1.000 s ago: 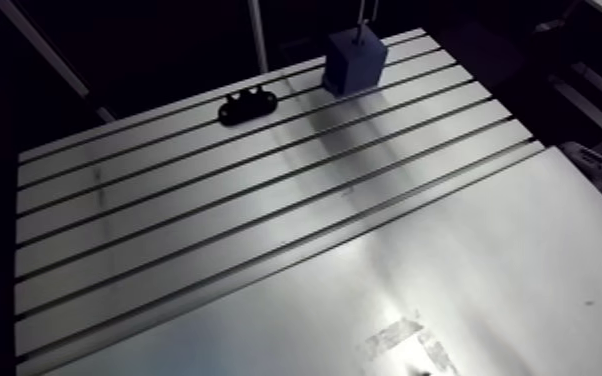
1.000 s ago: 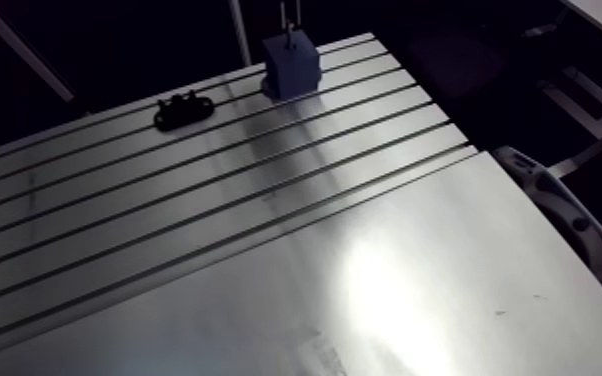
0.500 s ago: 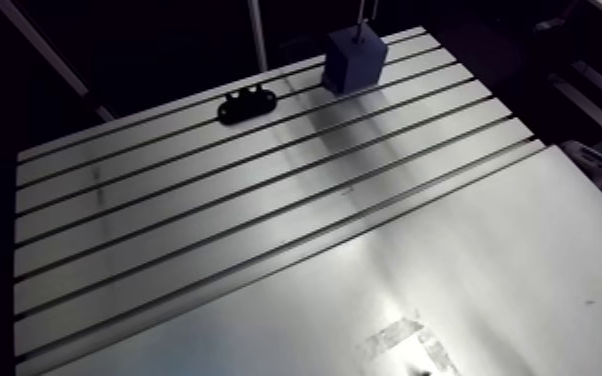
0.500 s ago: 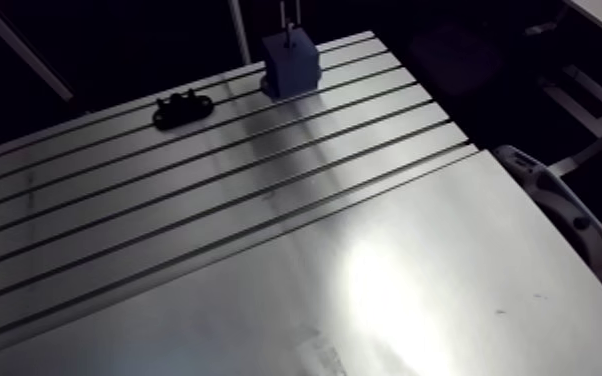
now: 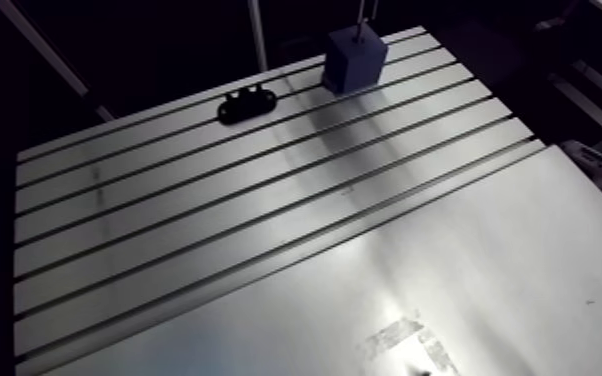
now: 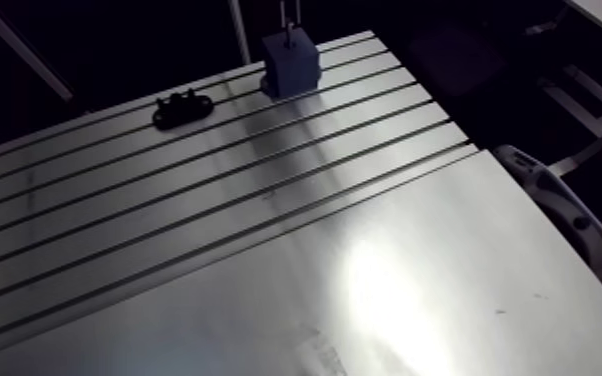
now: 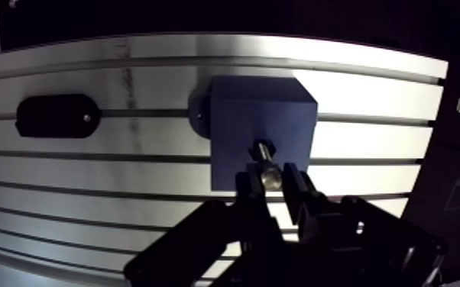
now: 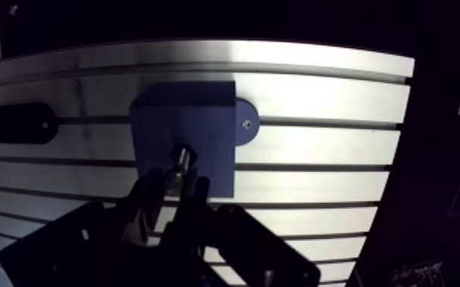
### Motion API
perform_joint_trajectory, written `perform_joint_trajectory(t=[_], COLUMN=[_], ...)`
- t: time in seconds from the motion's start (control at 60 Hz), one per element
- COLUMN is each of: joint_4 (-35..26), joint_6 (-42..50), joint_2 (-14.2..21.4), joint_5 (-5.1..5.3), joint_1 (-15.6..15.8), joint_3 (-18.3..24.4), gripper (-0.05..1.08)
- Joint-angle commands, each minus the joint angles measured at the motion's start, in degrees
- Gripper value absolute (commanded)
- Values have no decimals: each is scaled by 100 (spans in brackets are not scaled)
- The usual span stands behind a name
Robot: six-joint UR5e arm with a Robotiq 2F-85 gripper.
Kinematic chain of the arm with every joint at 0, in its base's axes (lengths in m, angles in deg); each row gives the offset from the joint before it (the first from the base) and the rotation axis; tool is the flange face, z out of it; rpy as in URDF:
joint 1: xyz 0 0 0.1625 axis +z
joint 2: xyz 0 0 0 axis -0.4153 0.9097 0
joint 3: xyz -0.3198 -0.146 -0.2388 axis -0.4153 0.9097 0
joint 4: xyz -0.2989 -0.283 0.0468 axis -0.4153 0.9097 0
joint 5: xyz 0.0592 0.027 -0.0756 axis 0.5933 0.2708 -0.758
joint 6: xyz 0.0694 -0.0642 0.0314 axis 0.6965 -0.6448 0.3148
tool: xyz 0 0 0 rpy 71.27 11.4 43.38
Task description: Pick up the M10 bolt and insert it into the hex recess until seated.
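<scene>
Insertion step: the hand (image 7: pixel 270 182) grips the bolt (image 7: pixel 267 169), tip at the recess (image 7: pixel 262 145) of the block (image 7: pixel 260 107) at the worktop's (image 5: pixel 265 250) 1 o'clock; next, press straight down until seated

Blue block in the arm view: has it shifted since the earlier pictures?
No. The blue block keeps its place beside the black bracket on the table.

Wrist view: the bolt (image 7: pixel 267 169) loses its far end in the block (image 7: pixel 260 114), depth impossible to judge, and the fingers (image 7: pixel 293 183) cover its sides. In the arm view the gripper (image 5: pixel 367 22) is cut off at the top edge, just thin slivers above the block.
</scene>
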Motion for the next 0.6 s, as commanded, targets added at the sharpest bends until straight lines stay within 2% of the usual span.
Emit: perform_joint_trajectory(t=[0.017, 0.6], joint_4=[128, 129], joint_6=[-15, -15], joint_2=[0, -17], joint_5=[10, 35], joint_1=[0, 0], joint_3=[-8, -43], gripper=[96, 96])
